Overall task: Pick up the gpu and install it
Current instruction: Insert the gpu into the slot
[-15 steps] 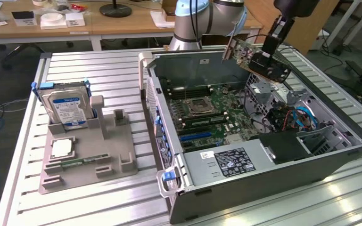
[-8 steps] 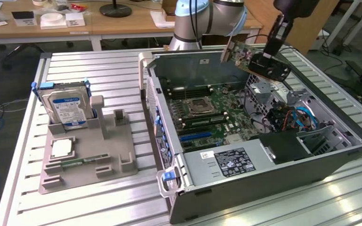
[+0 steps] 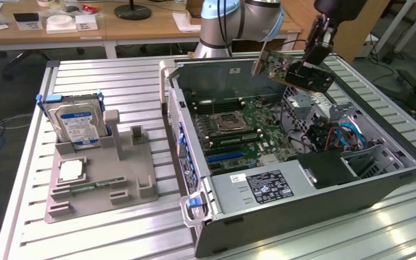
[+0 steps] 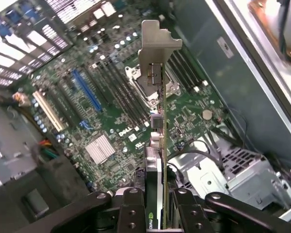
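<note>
Ribbed aluminium slats make up the counter (image 3: 106,81), with wooden desks (image 3: 121,27) behind its far edge. Toward the exterior view's right edge of the counter we see an open dark grey steel computer case (image 3: 294,216) lying on its side. It bares a green motherboard (image 3: 244,124) with a square silver processor socket, long black memory slots and blue and cream expansion slots.

Above the far part of that case hangs the black metal gripper (image 3: 316,54). Its jaws are drawn partway in and clamped on the gpu (image 3: 298,73), a thin flat green circuit card with a dark square heatsink block, held tilted in the air clear of the board. In the wrist view we look along the card edge-on: the gpu (image 4: 155,121) runs out from the gripper (image 4: 155,199), one black finger pressed to each face, and ends in its narrow silver metal bracket over the motherboard (image 4: 102,111).

Toward the exterior view's left edge of the counter sits a matte grey moulded tray (image 3: 121,179). A boxy silver hard drive with a blue label (image 3: 76,122) stands upright in it, and a small narrow green memory stick (image 3: 85,188) lies flat nearer the front edge.
</note>
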Available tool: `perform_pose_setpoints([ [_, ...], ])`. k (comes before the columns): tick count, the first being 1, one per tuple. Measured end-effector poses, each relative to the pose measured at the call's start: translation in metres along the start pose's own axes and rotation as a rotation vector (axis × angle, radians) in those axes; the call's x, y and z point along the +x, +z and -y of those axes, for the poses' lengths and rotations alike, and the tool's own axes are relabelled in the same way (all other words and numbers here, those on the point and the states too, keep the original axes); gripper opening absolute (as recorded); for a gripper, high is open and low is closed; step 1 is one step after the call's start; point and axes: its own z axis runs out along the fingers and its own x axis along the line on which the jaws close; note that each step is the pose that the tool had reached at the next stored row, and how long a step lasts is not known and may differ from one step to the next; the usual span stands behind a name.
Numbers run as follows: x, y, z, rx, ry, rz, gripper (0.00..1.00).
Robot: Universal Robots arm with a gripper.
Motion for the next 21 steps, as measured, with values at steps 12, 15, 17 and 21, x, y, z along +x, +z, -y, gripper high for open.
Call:
perform_pose_setpoints([
  [12,0.0000,0.0015,0.0001,-0.0052,-0.214,-0.0114,0.27],
  [15,0.0000,0.0019,0.0001,-0.0065,-0.262,-0.0141,0.27],
  [17,0.0001,0.0021,0.0001,-0.0072,-0.293,-0.0157,0.27],
  [21,0.0001,0.0027,0.0001,-0.0087,-0.354,-0.0190,0.27],
])
